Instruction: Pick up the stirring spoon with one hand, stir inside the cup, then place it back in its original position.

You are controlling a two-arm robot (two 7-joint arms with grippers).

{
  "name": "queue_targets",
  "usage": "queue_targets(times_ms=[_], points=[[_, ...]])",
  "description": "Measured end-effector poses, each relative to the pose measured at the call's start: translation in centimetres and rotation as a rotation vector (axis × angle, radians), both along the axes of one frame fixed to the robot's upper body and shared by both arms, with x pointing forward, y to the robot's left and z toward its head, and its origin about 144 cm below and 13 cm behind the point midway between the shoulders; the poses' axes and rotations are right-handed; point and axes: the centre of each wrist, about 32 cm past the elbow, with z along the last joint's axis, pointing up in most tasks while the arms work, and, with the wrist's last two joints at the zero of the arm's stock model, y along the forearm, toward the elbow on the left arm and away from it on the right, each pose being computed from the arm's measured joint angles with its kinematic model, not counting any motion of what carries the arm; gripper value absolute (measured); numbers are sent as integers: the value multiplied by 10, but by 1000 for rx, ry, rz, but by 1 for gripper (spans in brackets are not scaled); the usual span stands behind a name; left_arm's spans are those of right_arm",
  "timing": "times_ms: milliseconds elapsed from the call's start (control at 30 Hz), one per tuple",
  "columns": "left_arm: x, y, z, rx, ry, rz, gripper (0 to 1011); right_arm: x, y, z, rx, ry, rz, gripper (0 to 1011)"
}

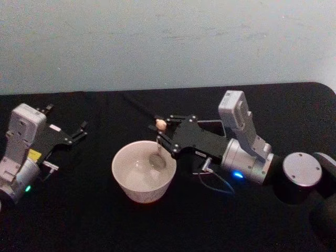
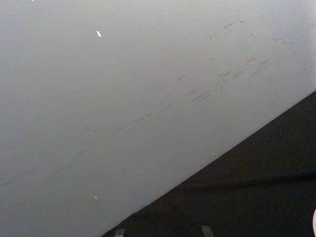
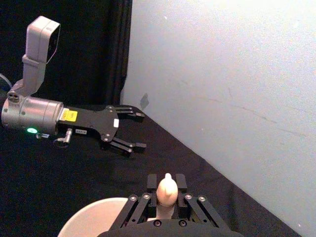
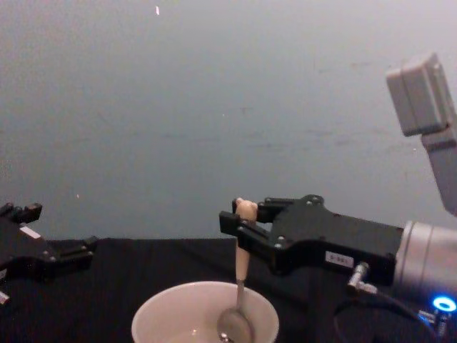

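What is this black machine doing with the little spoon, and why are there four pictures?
It is a robot with two arms. Each picture comes from one of its cameras: one on its head, one on its chest and one on each wrist. A black table holds a white cup. The right hand has its jaws shut on a spoon with a little beige knob on top. The spoon's shiny end is down inside the cup, as if stirring. The left hand rests off to the side with its jaws open, holding nothing.
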Motion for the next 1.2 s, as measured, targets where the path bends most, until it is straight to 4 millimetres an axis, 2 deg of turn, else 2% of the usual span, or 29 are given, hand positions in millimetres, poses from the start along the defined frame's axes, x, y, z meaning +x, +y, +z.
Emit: queue_targets(times_ms=[333,600,933,1200], points=[[0,0,0,0,0,0,1001,-18,-9,5,15,29,48,214],[0,0,0,0,0,0,1001,-26,1,2,14,49,96,214],[0,0,0,0,0,0,1001,-16,23,-1,30,50,94,214],[0,0,0,0,0,0,1001,-3,26,-2,28,43,41,214]])
